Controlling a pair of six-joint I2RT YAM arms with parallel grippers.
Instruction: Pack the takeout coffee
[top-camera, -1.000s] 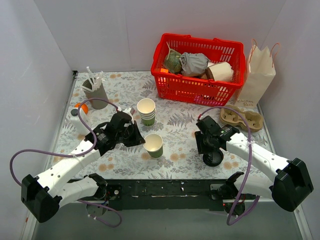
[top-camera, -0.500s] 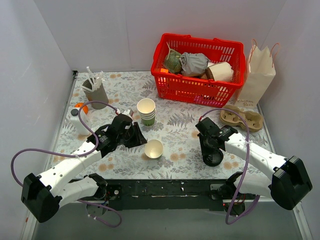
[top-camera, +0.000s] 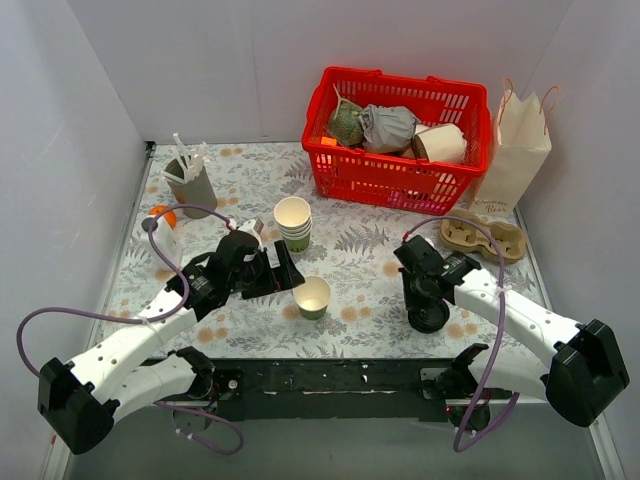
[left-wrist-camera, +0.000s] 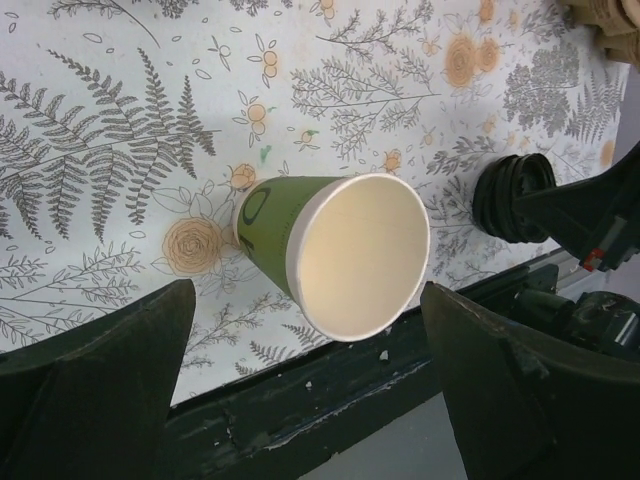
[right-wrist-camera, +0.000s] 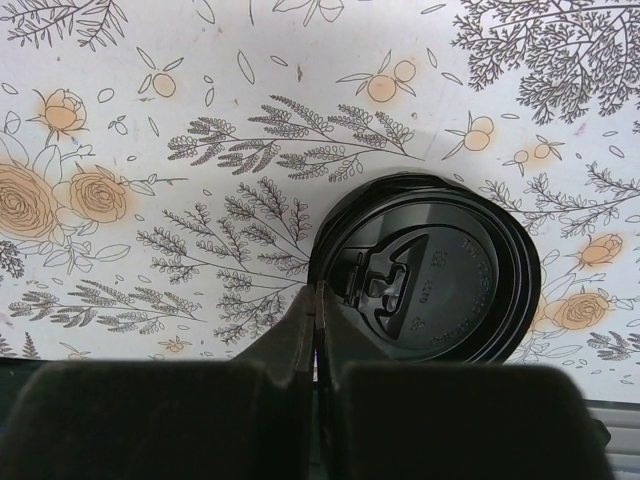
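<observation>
The takeout coffee cup (top-camera: 312, 297), dark green with a cream inside, stands upright on the floral tabletop with no lid on it. In the left wrist view this cup (left-wrist-camera: 340, 255) sits ahead of my left gripper (left-wrist-camera: 310, 400), whose jaws stand wide open on either side without touching it. From above, the left gripper (top-camera: 284, 272) is just left of the cup. A stack of black lids lies flat to the right. My right gripper (right-wrist-camera: 318, 288) is shut, its tips pinching a lid's left rim.
A stack of cream cups (top-camera: 293, 222) stands behind the green cup. A red basket (top-camera: 398, 170) of items, a paper bag (top-camera: 520, 150) and a cardboard cup carrier (top-camera: 483, 237) are at the back right. A grey holder (top-camera: 190, 182) and a bottle (top-camera: 160, 235) stand left.
My left gripper let go of the green cup and opened wide; the cup tipped briefly and now stands upright. My right gripper closed onto a lid's rim.
</observation>
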